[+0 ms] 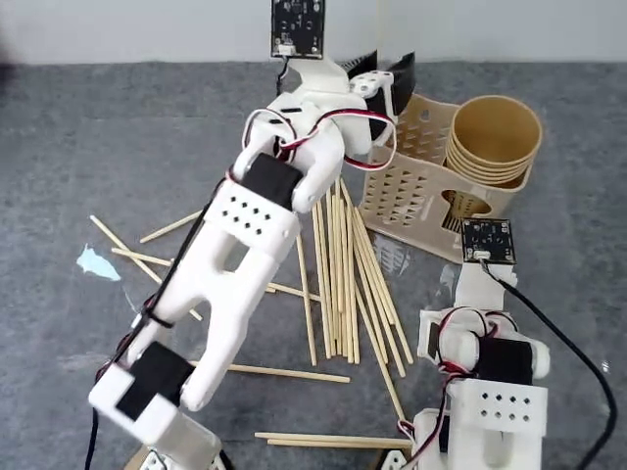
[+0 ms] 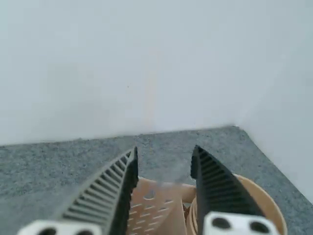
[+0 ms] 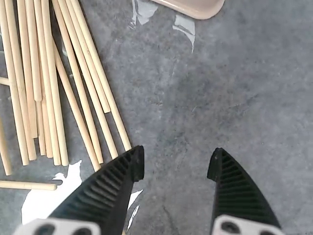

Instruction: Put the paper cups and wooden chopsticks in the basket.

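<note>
A beige perforated basket stands at the back right, and a stack of paper cups sits in it. Many wooden chopsticks lie spread on the grey mat in front of it. My left gripper hangs open and empty over the basket's far left edge; its wrist view looks past the open gripper down onto the basket and the cups' rim. My right gripper stands open over bare mat, just beside the ends of the chopsticks; its arm is at the front right.
Scraps of clear tape lie on the mat near the basket's corner. A small light-blue scrap lies at the left. A white wall runs behind the table.
</note>
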### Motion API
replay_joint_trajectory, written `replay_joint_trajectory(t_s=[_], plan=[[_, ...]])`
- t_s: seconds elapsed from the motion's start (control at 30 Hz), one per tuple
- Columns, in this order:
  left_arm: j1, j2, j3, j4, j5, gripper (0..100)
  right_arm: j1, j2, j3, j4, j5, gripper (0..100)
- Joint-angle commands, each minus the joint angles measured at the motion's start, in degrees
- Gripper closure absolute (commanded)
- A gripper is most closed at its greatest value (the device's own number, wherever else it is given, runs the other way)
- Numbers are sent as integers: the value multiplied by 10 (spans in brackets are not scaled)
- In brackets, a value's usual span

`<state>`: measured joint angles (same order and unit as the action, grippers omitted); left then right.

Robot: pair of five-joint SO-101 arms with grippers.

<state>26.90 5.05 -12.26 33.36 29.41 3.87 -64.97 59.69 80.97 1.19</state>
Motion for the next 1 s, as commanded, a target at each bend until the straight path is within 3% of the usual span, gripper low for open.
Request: replay_joint_trajectory(t_s=[0.0,0.23,0.53,0.63,0.8,0.97], plan=[[-6,-62,-5,25,-6,813,14,-5,-2,3,-4,772],[-33,-151,-5,164,-15,813,26,-5,-2,4,-4,772],[-58,-248,-4,433,-144,813,25,-6,-2,4,-4,772],[-55,-273,-4,518,-215,813,25,-6,-2,4,-4,772],[-52,-289,-2,640,-392,814,25,-6,-2,3,-4,772],[-1,-317,96,671,-467,912,25,-6,-2,2,-4,772]])
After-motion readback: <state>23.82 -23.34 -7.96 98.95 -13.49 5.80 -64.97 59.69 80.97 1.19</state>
